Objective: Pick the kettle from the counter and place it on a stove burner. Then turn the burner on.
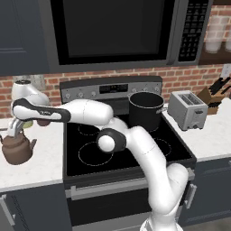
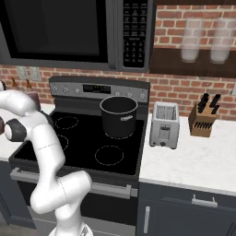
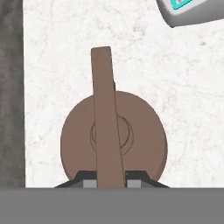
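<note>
Near the counter (image 1: 40, 167) front edge, the hand (image 3: 111, 181) grips the kettle (image 1: 17, 149) handle.

- The kettle (image 3: 144, 144) is seen from above — a round brown body on the white counter (image 3: 175, 87).
- Its handle (image 3: 106, 118) runs across the lid.
- The gripper (image 3: 110, 183) is closed on the handle — one fingertip at each side.
- A grey object (image 3: 192, 11) with a teal part sits in the top corner.

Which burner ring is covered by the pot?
The back right burner: the black pot sits on it, by the toaster. The other rings, like the front left one, are bare. The kettle is on the counter.
</note>
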